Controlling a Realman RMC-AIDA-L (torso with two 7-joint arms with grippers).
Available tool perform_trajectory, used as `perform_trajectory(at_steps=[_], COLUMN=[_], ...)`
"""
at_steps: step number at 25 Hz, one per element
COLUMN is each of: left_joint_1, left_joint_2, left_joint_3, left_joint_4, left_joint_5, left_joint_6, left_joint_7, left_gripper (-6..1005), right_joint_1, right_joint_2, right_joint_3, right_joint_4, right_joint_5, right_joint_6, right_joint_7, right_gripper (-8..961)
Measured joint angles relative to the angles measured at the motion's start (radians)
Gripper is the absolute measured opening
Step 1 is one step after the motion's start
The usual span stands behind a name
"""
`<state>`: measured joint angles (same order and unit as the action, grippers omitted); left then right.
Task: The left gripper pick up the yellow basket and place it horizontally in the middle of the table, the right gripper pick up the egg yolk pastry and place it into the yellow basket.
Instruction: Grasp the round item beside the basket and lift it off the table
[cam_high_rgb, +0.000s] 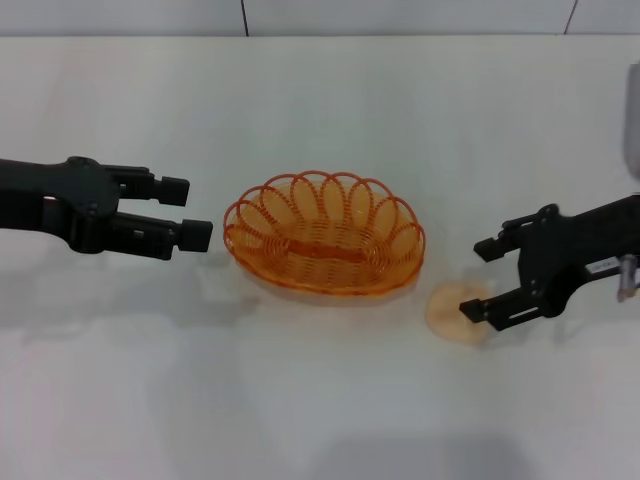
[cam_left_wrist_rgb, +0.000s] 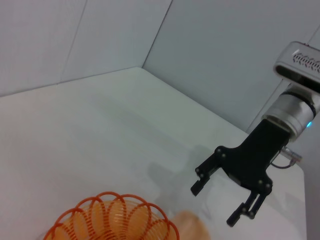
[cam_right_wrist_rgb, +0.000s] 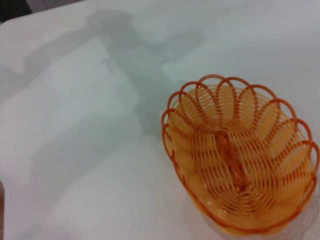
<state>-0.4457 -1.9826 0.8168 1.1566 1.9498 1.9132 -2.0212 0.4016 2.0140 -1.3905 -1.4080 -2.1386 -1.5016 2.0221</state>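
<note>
The yellow basket (cam_high_rgb: 325, 235) lies with its long side crosswise in the middle of the white table (cam_high_rgb: 320, 420), empty; it also shows as the basket (cam_left_wrist_rgb: 112, 220) and the basket (cam_right_wrist_rgb: 240, 160) in the wrist views. My left gripper (cam_high_rgb: 188, 210) hovers open just left of the basket, apart from it. The egg yolk pastry (cam_high_rgb: 450, 312) sits on the table right of the basket's front end, also seen as the pastry (cam_left_wrist_rgb: 192, 227). My right gripper (cam_high_rgb: 478, 280) is open beside the pastry, its lower finger overlapping the pastry's right edge. From the left wrist, the right gripper (cam_left_wrist_rgb: 215, 204) shows open with nothing between its fingers.
The table's far edge meets a pale wall (cam_high_rgb: 320, 15). A grey part of my right arm shows at the far right edge.
</note>
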Motion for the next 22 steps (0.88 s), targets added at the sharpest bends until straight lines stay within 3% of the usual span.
perform_trajectory(at_steps=[12,22], left_joint_1=[-0.004,-0.063], left_joint_2=[0.003,0.013], left_joint_3=[-0.001,-0.002], left_joint_4=[0.0,0.002], left_joint_5=[0.022,0.23], left_joint_6=[-0.004,-0.012], left_joint_7=[-0.021,-0.06], left_gripper=[872,872], right_joint_1=[0.004,0.015], right_joint_2=[0.0,0.002], right_joint_3=[-0.083,-0.108], right_joint_4=[0.053,0.079], right_joint_5=[-0.01,-0.013], right_joint_6=[0.112,0.151], right_joint_7=[-0.001,-0.003], right_gripper=[760,757])
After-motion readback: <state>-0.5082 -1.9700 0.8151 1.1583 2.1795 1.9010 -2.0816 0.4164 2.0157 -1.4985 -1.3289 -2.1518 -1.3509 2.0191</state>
